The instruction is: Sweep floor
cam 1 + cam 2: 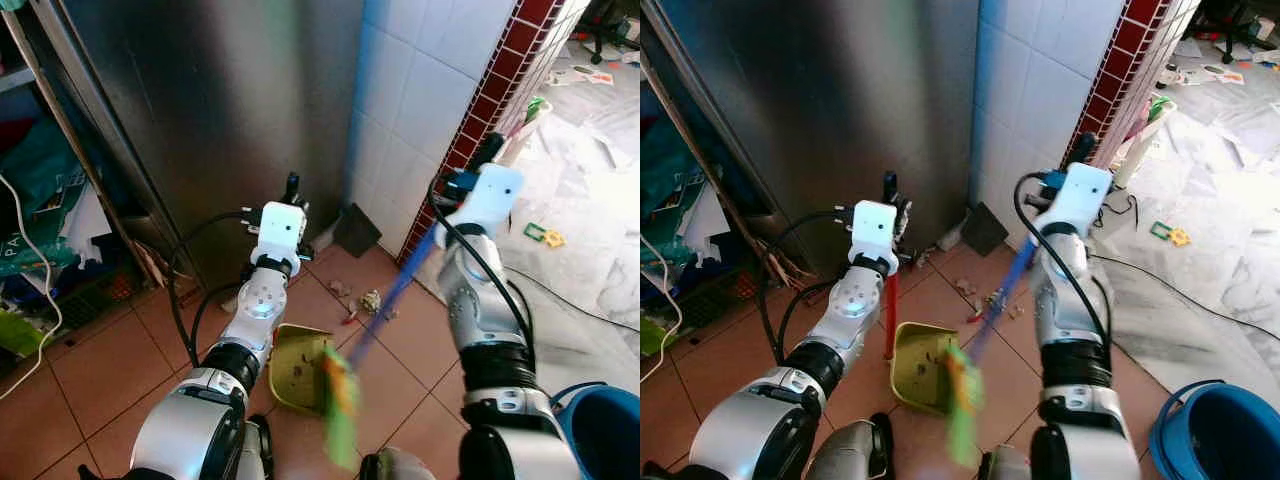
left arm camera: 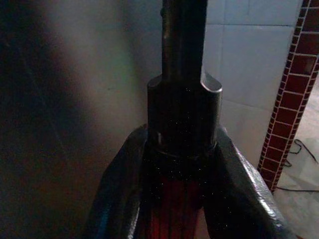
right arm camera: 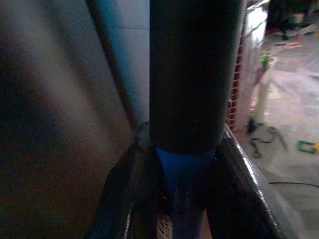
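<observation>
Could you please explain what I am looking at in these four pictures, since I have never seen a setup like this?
This is a humanoid robot sweeping a tiled floor. The two wide pictures come from a stereo camera on its head, looking down over its two silver arms. The other two come from cameras on its wrists, looking along the black fingers.

The left gripper is shut on the red handle of a yellow-green dustpan standing on the floor. The right gripper is shut on the blue broom handle; the green broom head is blurred beside the pan.

A small pile of debris lies on the terracotta tiles near the white tiled wall. A blue bucket stands to the robot's right, and a steel cabinet is ahead.
</observation>
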{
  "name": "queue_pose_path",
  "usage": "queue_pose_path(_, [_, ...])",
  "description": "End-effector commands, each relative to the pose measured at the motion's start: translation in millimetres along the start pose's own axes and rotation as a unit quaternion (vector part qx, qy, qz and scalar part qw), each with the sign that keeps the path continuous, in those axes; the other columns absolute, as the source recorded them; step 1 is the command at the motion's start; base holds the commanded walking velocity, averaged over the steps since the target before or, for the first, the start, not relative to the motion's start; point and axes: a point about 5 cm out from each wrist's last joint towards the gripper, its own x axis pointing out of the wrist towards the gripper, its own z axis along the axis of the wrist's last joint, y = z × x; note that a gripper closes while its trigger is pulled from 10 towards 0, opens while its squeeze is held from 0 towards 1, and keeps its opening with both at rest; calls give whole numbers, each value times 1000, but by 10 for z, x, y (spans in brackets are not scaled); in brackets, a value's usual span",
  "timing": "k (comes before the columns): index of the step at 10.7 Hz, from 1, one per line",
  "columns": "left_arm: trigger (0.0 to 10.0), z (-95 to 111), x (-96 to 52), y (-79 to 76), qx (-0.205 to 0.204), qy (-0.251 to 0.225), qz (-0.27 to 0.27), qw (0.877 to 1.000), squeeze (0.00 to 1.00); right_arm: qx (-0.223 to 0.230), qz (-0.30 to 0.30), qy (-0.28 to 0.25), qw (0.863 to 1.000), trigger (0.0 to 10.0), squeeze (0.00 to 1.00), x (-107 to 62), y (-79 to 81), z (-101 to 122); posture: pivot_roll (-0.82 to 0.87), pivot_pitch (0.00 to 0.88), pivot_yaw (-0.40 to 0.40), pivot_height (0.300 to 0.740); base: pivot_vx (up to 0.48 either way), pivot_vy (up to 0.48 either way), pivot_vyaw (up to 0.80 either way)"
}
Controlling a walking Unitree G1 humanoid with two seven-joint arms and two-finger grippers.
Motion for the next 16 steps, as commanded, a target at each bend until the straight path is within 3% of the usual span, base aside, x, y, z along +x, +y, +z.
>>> queue_pose_path(1, [10000, 58, 35, -8, 4, -10, -5, 1000, 0, 33, 29, -24, 999, 10000, 0, 38, 73, 164, -110, 88, -7, 740, 0, 0, 0])
queue_pose_path(2, [10000, 57, 37, -7, 3, -9, -4, 1000, 0, 52, 63, -15, 997, 10000, 0, 47, 137, 176, -114, 82, -9, 740, 0, 0, 0])
queue_pose_path(3, [10000, 51, 36, -13, 2, -7, -4, 1000, 0, 84, 153, 2, 985, 10000, 0, 44, 284, 222, -116, 77, -11, 740, 0, 0, 0])
queue_pose_path(4, [10000, 51, 37, -18, 1, -7, -4, 1000, 0, 96, 198, 0, 976, 10000, 0, 33, 342, 283, -117, 74, -11, 740, 0, 0, 0])
queue_pose_path(5, [10000, 46, 32, -34, -1, -6, -5, 1000, 0, 96, 262, -25, 960, 10000, 0, 24, 414, 480, -118, 72, -11, 740, 0, 0, 0])
queue_pose_path(6, [10000, 46, 32, -44, -2, -6, -6, 1000, 0, 64, 257, -75, 961, 10000, 0, 96, 354, 723, -121, 68, -11, 740, 0, 0, 0])
queue_pose_path(9, [10000, 162, 79, 11, -9, -33, -2, 999, 0, -69, 211, -167, 961, 10000, 0, 115, 191, 981, -116, 61, -9, 740, 0, 0, 0])
queue_pose_path(10, [10000, 217, 92, 58, -10, -47, 3, 999, 0, -101, 195, -182, 959, 10000, 0, 83, 138, 953, -110, 58, -7, 740, 0, 0, 0])
queue_pose_path(12, [10000, 317, 96, 143, -18, -72, 11, 997, 0, -120, 137, -191, 965, 10000, 0, 49, -21, 871, -102, 53, -2, 740, 0, 0, 0])
queue_pose_path(16, [10000, 438, -2, 295, -28, -101, 24, 994, 0, -159, 76, -161, 971, 10000, 0, -86, -275, 547, -86, 41, -6, 740, 0, 0, 0])
